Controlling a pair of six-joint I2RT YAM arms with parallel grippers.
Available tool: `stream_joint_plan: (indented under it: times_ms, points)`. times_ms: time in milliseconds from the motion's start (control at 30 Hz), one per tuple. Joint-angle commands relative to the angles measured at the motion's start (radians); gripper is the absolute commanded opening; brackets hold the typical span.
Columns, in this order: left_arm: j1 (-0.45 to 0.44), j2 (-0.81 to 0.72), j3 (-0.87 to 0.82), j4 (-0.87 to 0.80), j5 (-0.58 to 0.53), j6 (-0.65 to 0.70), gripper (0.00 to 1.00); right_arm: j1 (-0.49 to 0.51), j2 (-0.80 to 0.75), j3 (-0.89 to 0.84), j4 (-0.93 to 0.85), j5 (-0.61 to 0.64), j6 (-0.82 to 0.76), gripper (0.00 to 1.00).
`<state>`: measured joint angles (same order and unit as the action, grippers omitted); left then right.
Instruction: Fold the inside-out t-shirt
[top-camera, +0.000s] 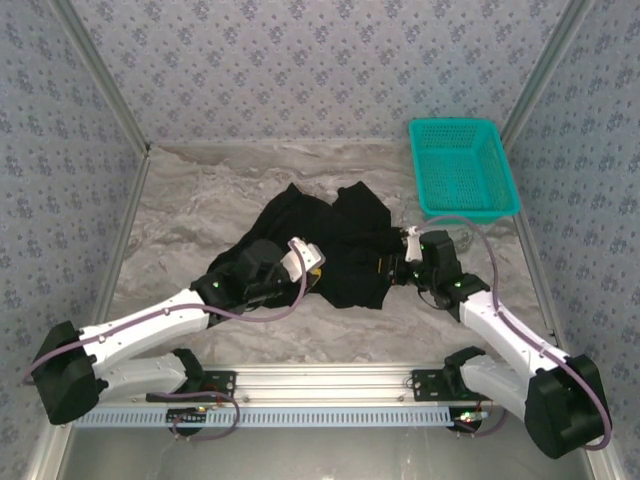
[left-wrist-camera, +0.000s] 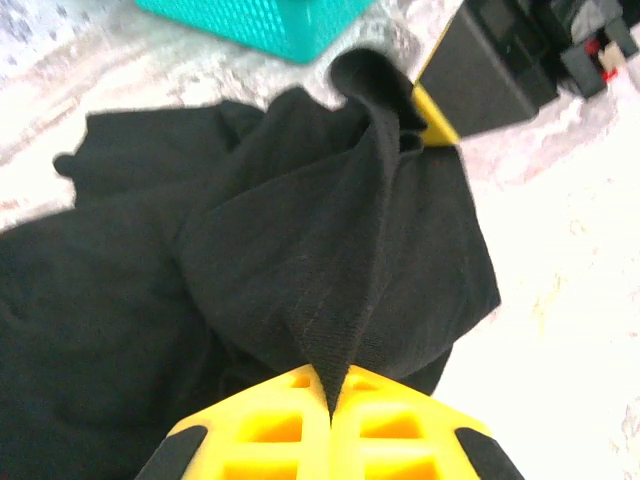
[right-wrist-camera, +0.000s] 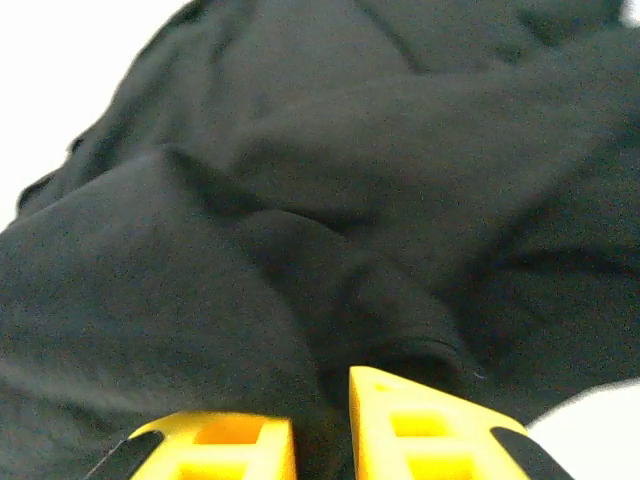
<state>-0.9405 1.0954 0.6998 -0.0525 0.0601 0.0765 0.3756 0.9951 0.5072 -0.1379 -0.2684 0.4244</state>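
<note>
My left pincer (left-wrist-camera: 328, 388) is clamped on a ridge of the black t-shirt (left-wrist-camera: 300, 250) stretching ahead; cloth sits inside my right pincer (right-wrist-camera: 320, 400), whether gripped I cannot tell

This is a robot test cell in a lab. A left arm (top-camera: 140, 330) and a right arm (top-camera: 510, 335) are bolted side by side to an aluminium rail (top-camera: 320, 381) at the near edge of a marble-patterned table (top-camera: 180, 215). Bare metal frame posts (top-camera: 100, 72) hold panel walls (top-camera: 300, 60) papered in a small blue-grey floral pattern, which enclose the table on three sides.
</note>
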Motion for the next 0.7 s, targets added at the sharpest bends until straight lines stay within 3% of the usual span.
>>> stream_joint_plan:
  times_ms: [0,200,433,567,667]
  points:
    - [0.003,0.011,-0.013,0.018,0.028,-0.021,0.0,0.005,0.005,0.023,-0.104,0.136,0.013,0.32]
    - [0.003,0.048,0.003,0.017,0.032,-0.026,0.0,0.038,-0.046,0.079,-0.101,0.011,-0.101,0.49]
    - [0.005,0.082,0.065,-0.024,0.029,-0.041,0.0,0.102,-0.058,0.143,-0.228,-0.027,-0.152,0.57]
    - [0.005,0.102,0.115,-0.07,0.029,-0.066,0.0,0.247,-0.05,0.147,-0.267,0.087,-0.141,0.63]
    - [0.005,0.106,0.133,-0.081,0.035,-0.079,0.0,0.333,-0.018,0.133,-0.245,0.197,-0.154,0.76]
